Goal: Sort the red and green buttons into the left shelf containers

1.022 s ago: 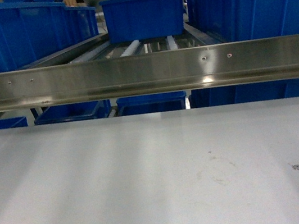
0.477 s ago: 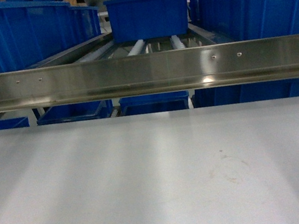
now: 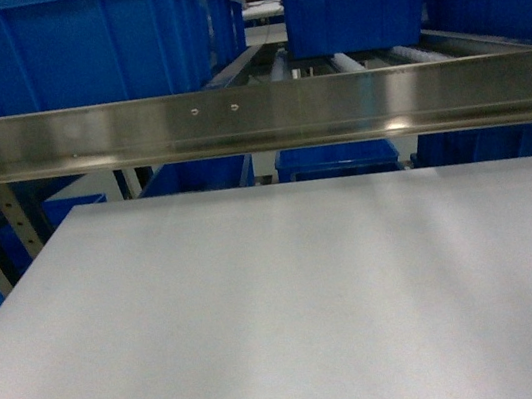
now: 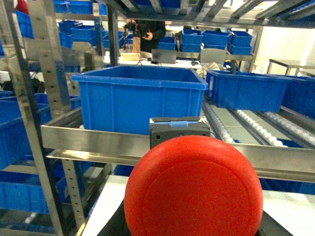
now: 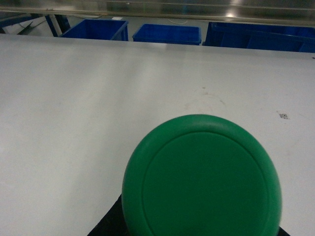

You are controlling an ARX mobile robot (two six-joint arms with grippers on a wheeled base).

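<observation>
The red button's wide cap [image 4: 193, 189] fills the lower middle of the left wrist view, and dark fingers [image 4: 114, 229] show at its lower edges, closed on it. It is held in front of the steel shelf rail, facing a large blue container [image 4: 139, 98] on the left shelf; the same bin shows in the head view [image 3: 90, 45]. The green button's cap [image 5: 202, 179] fills the bottom of the right wrist view above the white table, with a dark finger [image 5: 106, 227] beneath it. Neither gripper nor button appears in the head view.
A steel shelf rail [image 3: 253, 115] runs across above the white table [image 3: 283, 308], whose left edge shows. More blue bins [image 3: 355, 8] sit on roller tracks [image 4: 248, 123], others on the lower level [image 5: 167, 33]. A small grey part shows above the red button's cap.
The head view has swung left: the shelf bins and rail slid right in the picture, and the table's left edge and the rack uprights have come into view.
</observation>
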